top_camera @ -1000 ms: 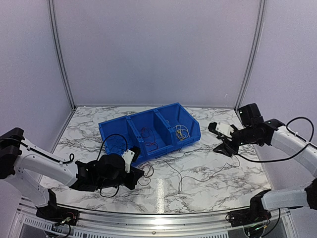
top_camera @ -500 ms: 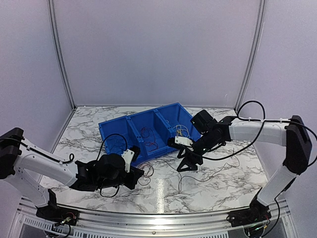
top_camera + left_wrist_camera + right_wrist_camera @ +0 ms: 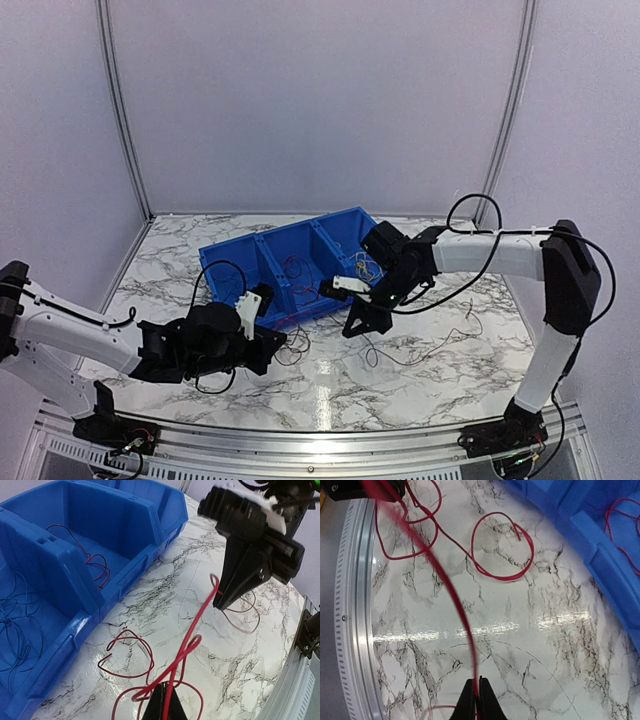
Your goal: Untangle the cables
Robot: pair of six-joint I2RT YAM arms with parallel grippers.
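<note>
A red cable (image 3: 192, 630) runs slack between my two grippers, with loose loops (image 3: 502, 547) lying on the marble beside it. My left gripper (image 3: 166, 692) is shut on one end of the red cable, low over the table in front of the blue bin (image 3: 280, 232). Just to its right, my right gripper (image 3: 477, 685) is shut on the same red cable, seen in the top view (image 3: 358, 325). Inside the bin lie dark blue cables (image 3: 15, 625) in the left compartment, another red one (image 3: 95, 565) in the middle, and yellow ones (image 3: 365, 265) on the right.
A thin dark wire (image 3: 420, 350) trails across the marble table to the right of the grippers. The bin's front wall (image 3: 55, 665) stands close behind the left gripper. A metal rail (image 3: 357, 605) edges the table's near side.
My right arm swung in from the right side of the table to the bin's front and shut on the red cable. The left arm rose slightly, still gripping.
</note>
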